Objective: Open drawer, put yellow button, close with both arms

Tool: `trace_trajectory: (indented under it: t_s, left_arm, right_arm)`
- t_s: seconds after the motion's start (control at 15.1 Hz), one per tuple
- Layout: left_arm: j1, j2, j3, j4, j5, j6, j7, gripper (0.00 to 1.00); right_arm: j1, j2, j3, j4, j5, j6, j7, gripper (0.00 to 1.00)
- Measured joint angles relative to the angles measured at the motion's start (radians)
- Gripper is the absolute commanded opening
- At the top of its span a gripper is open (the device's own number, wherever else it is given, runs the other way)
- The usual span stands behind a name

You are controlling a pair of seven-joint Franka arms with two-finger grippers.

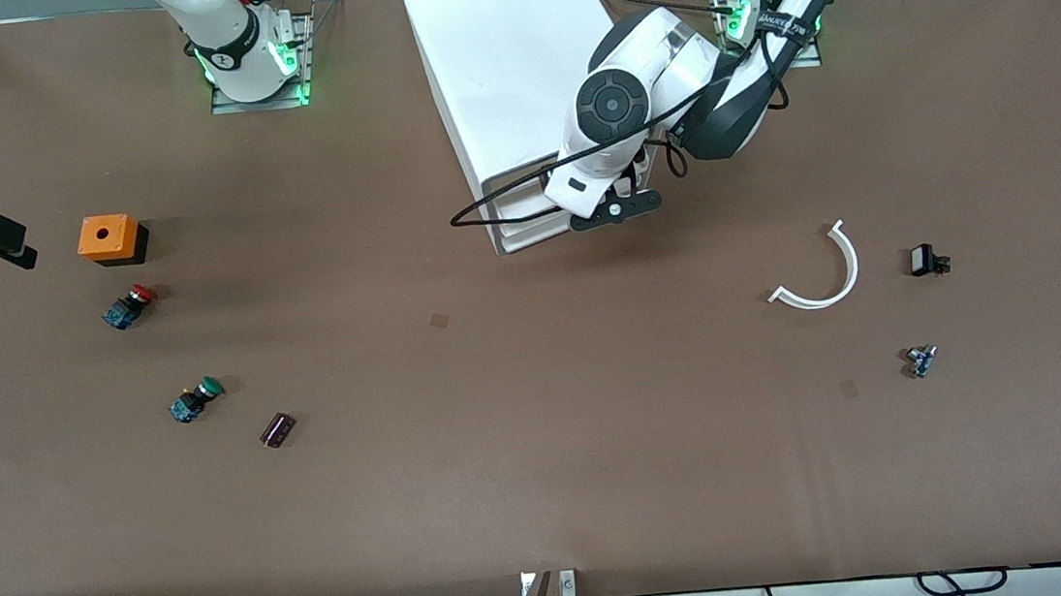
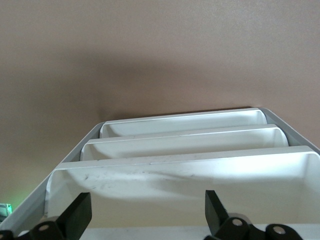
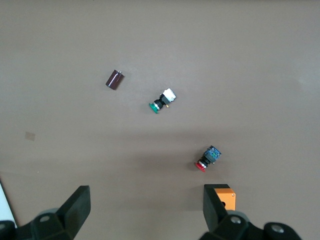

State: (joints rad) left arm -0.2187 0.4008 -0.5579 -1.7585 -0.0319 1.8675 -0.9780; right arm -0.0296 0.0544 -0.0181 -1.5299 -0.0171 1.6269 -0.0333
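Note:
The white cabinet (image 1: 498,58) stands at the table's edge between the arm bases, and its three drawer fronts (image 1: 524,226) face the front camera. In the left wrist view the three alike fronts (image 2: 185,150) all look pushed in. My left gripper (image 1: 615,214) hangs open just above the top drawer's lip (image 2: 180,182), with a finger at each side (image 2: 75,217). My right gripper (image 1: 27,244) is open and empty, high over the table beside the orange box (image 1: 108,237). The yellow button is that orange box.
A red-capped button (image 1: 129,305), a green-capped button (image 1: 195,399) and a brown cylinder (image 1: 277,428) lie toward the right arm's end. They also show in the right wrist view, the red one (image 3: 207,158) nearest the fingers. A white curved strip (image 1: 820,275) and two small dark parts (image 1: 926,260) lie toward the left arm's end.

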Motion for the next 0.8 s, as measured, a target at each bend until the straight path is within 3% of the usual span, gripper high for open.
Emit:
trace_trajectory:
  t_s: [0.27, 0.4, 0.6, 0.8]
  left_arm:
    - [0.016, -0.010, 0.003, 0.004, 0.007, 0.000, 0.000, 1.00]
    - [0.052, -0.024, 0.004, 0.025, 0.071, -0.019, 0.006, 1.00]
    - [0.100, -0.041, 0.007, 0.103, 0.180, -0.129, 0.070, 1.00]
    - [0.175, -0.051, 0.008, 0.186, 0.211, -0.217, 0.186, 1.00]
  right_arm:
    - [0.000, 0.000, 0.000, -0.014, 0.000, 0.003, -0.020, 1.00]
    - [0.000, 0.006, 0.001, -0.020, 0.000, 0.003, -0.023, 1.00]
    - [0.000, 0.007, 0.001, -0.037, 0.000, 0.004, -0.023, 1.00]
    - [0.000, 0.005, 0.001, -0.058, 0.000, 0.018, -0.023, 1.00]
